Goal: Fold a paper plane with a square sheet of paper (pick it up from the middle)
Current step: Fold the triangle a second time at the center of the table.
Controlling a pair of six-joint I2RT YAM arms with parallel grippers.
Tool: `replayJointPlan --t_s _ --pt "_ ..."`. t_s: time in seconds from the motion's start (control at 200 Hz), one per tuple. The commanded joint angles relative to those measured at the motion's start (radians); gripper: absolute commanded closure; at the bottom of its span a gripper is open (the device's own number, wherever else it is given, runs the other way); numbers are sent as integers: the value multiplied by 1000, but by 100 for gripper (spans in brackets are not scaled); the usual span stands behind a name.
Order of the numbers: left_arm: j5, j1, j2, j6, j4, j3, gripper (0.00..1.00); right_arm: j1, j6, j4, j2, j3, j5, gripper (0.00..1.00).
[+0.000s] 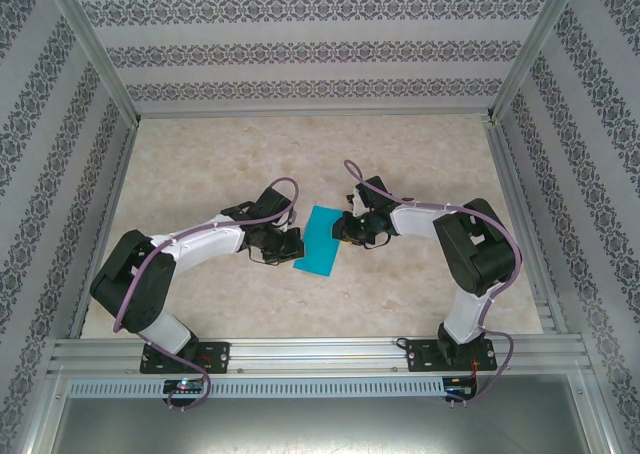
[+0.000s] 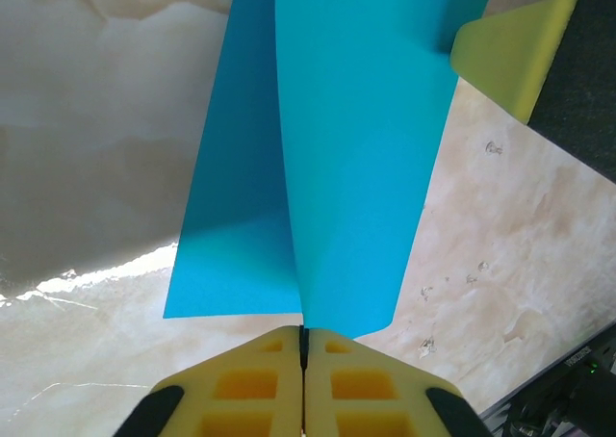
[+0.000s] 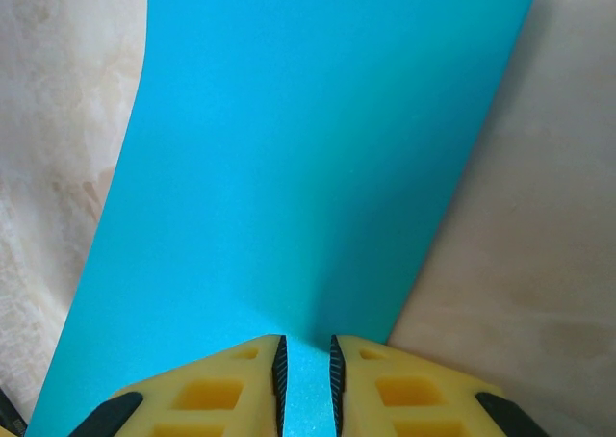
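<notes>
The square sheet of paper [image 1: 320, 242] is teal-blue and sits mid-table between my two grippers. My left gripper [image 1: 294, 244] meets its left edge. In the left wrist view the jaws of the left gripper [image 2: 304, 333] are pressed together on the paper [image 2: 346, 148], which rises from them in a crease with a flap on each side. My right gripper [image 1: 346, 228] is at the sheet's right edge. In the right wrist view the right gripper [image 3: 305, 348] keeps a narrow gap, and the flat paper [image 3: 289, 167] shows through it. A yellow right fingertip [image 2: 515, 57] touches the sheet's far side.
The beige marbled tabletop [image 1: 200, 164] has bare room on all sides of the sheet. Patterned walls and aluminium posts [image 1: 90, 54] enclose the table. A metal rail [image 1: 320, 354] along the near edge carries both arm bases.
</notes>
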Motion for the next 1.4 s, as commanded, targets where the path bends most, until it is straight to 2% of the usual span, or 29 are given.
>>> replayJointPlan --t_s 0.0,0.764,1.044,1.394 --pt "0 -17 7 18 -34 24 94 10 -22 -22 22 -7 22 78" --pt "41 -43 204 20 3 181 94 10 2 26 18 -2 -15 79" --pt "38 -44 242 26 11 191 94 -2 -15 -16 2 33 10 79" --pt "38 -44 257 26 14 206 94 -27 -54 -49 67 86 12 79"
